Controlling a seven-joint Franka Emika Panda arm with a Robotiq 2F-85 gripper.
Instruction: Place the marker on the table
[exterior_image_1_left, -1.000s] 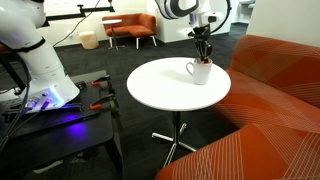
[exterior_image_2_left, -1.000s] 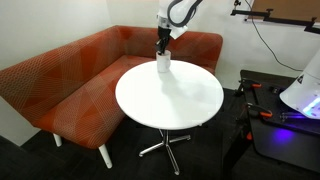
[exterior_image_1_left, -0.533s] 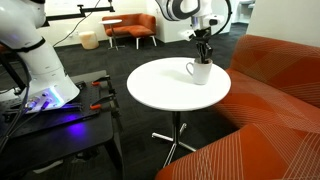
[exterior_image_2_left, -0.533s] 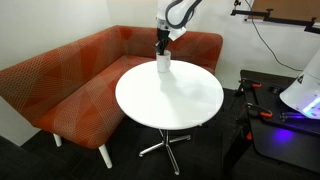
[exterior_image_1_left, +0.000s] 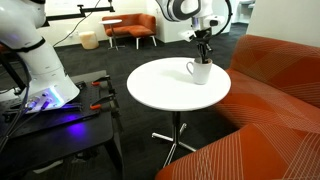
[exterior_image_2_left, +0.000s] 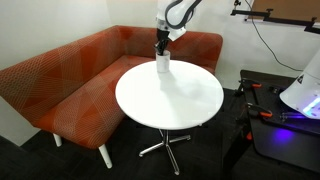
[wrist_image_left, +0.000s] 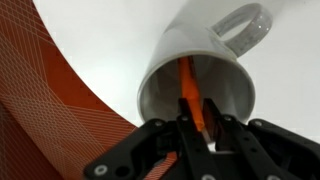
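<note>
A thin orange marker (wrist_image_left: 189, 90) stands inside a white mug (wrist_image_left: 210, 65), which sits on the round white table (exterior_image_1_left: 160, 85) near its far edge. My gripper (wrist_image_left: 199, 118) hangs directly over the mug's mouth, its fingers shut on the marker's upper end. In both exterior views the gripper (exterior_image_1_left: 204, 46) (exterior_image_2_left: 161, 46) points straight down into the mug (exterior_image_1_left: 201, 71) (exterior_image_2_left: 163, 63); the marker is too small to make out there. The mug's handle (wrist_image_left: 243, 25) points away from the gripper.
An orange-red sofa (exterior_image_2_left: 70, 80) wraps around the table's far side. A dark bench with tools and purple light (exterior_image_1_left: 50, 110) stands beside the table, next to a white robot base (exterior_image_1_left: 35, 55). The table has a chrome pedestal base (exterior_image_2_left: 165, 145).
The arm has stayed in place over the mug. The fingers have closed further onto the marker.
</note>
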